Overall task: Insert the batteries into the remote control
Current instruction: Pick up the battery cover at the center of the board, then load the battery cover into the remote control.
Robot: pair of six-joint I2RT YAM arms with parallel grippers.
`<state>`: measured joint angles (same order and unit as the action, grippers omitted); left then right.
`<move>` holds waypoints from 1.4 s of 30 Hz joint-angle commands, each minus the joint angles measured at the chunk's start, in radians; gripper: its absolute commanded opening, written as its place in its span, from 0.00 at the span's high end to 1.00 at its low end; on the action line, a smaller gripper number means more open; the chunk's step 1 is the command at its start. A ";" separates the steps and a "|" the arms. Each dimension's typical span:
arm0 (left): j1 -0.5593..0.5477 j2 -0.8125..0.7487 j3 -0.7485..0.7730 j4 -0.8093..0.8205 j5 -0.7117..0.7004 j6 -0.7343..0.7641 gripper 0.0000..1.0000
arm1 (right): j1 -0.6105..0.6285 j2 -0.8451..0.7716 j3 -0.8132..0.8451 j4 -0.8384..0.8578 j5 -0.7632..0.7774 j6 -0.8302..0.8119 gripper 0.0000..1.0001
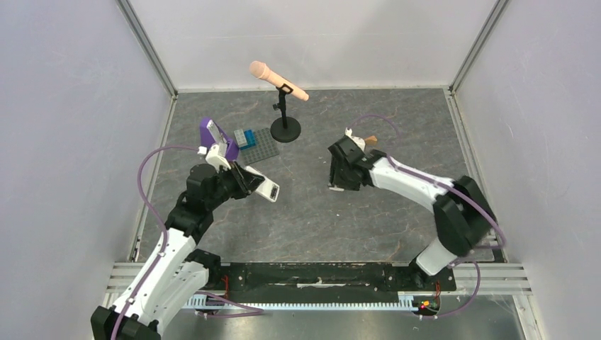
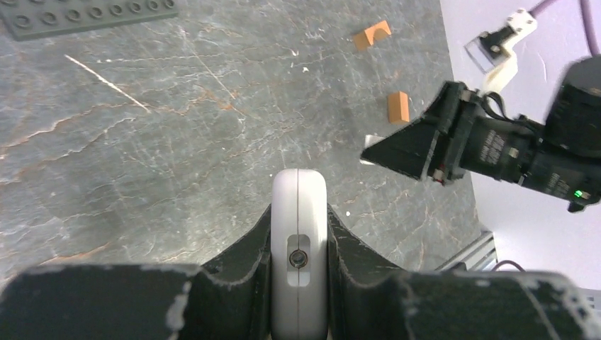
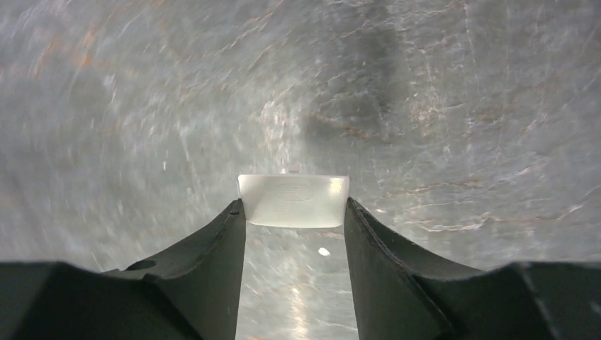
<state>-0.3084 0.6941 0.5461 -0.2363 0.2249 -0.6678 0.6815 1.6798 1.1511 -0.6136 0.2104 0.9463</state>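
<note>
**Left gripper holding the remote control; right gripper carrying a thin white plate**

Left gripper (image 2: 299, 212) fingers fill the foreground of the left wrist view. They are clenched on the remote control (image 2: 299, 255), seen end-on as a rounded white shell with a centre seam and a small screw recess. From above, the remote sits left of centre and appears held clear of the table (image 1: 312, 219), its dark open battery bay showing. Right gripper (image 3: 294, 212), well apart at centre right, is clenched on a thin translucent white plate (image 3: 293, 191). By its shape this may be the battery door, though that cannot be confirmed. Batteries are not discernible in any view. Two tan blocks (image 2: 398, 108) lie near the right gripper, and a studded grey plate (image 2: 85, 14) lies at the far left.

Handling (judgement): the remote is probably light, rigid plastic with smooth curved sides, so it is apt to slip or twist. The grip is best placed across mid-body, leaving the battery bay unobstructed. Batteries, being small, hard, smooth cylinders, would roll readily and are best pinched across the barrel at mid-length. The plate looks thin and somewhat brittle, so light pressure on its edges should suffice.
</note>
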 commanded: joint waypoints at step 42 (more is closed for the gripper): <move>-0.151 0.070 -0.067 0.272 0.242 -0.025 0.98 | 0.386 -0.214 0.054 0.144 -0.337 -0.948 0.88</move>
<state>-0.4557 0.7868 0.4622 0.0235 0.4690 -0.7399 1.0634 1.4490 1.1481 -0.4667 -0.1421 -0.0074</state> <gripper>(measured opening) 0.280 0.510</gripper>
